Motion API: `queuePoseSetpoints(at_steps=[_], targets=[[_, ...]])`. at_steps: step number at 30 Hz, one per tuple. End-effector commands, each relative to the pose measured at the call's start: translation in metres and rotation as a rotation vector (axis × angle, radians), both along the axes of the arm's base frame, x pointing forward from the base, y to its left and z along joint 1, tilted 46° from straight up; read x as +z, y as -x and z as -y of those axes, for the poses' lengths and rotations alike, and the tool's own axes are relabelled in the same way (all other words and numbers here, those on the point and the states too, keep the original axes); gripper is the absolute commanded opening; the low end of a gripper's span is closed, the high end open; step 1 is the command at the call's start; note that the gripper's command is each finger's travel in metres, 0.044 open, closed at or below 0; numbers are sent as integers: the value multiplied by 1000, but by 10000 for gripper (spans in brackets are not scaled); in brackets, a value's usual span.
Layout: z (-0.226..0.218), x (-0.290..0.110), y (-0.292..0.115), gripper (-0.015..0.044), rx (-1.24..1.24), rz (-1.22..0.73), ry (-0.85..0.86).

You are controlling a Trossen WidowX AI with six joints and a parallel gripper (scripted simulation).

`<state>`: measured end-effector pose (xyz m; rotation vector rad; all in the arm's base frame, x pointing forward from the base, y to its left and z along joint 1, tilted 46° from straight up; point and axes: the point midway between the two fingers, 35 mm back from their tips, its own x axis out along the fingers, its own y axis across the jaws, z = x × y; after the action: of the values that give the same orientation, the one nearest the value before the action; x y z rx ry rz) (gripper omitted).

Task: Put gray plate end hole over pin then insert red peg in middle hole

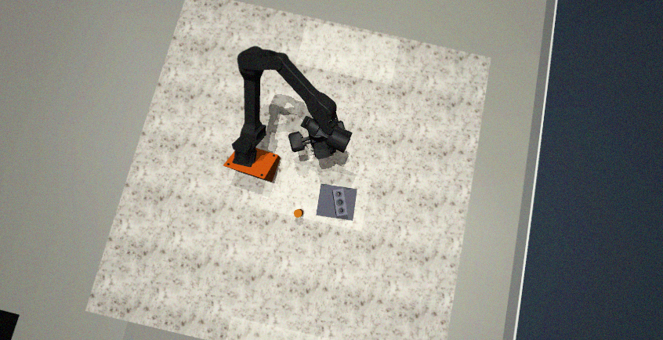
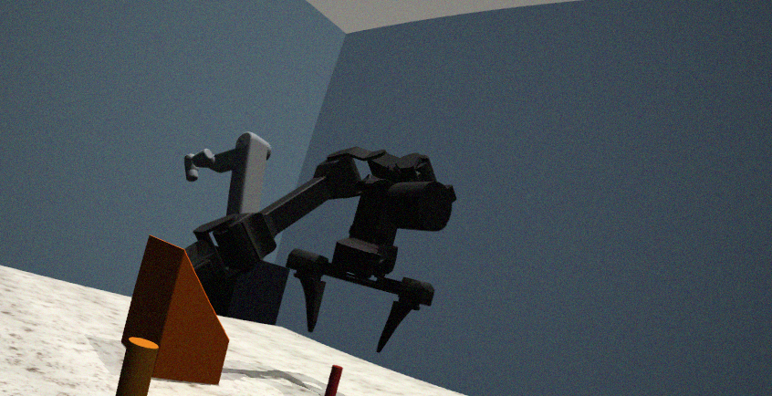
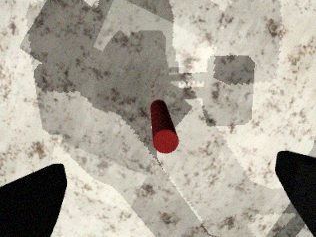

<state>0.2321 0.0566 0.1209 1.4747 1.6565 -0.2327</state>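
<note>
The two fingers [image 2: 394, 324] of the gripper [image 1: 320, 145] [image 2: 345, 341] [image 3: 171, 175] are wide apart with nothing between them. In the wrist view they poke in from the lower left and lower right of the frame. The red peg [image 2: 334, 380] [image 3: 165, 141] stands up near the middle of that frame. Further out, in the top view, the gray plate [image 1: 343, 207] lies on the base [image 1: 325, 200], right of the middle and low in the frame. It looks flat, but the pin is too small there for me to be sure it is in an end hole. The plate part seems done, so getting the peg is the job now. Next, the hand should line up, go down around the peg and squeeze. The outside view shows the peg at the bottom edge but not the plate; the top view shows the plate, while the arm [image 1: 296, 78] [image 2: 294, 204] hides the peg.
</note>
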Motion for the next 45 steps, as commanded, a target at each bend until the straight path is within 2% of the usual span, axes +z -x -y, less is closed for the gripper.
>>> queuePoseSetpoints(at_steps=[1, 41, 45], targets=[[-10, -8, 0, 440, -5, 0, -5], [-53, -49, -6, 440, -5, 1, -8], [-53, -49, -6, 335, -5, 1, -8]])
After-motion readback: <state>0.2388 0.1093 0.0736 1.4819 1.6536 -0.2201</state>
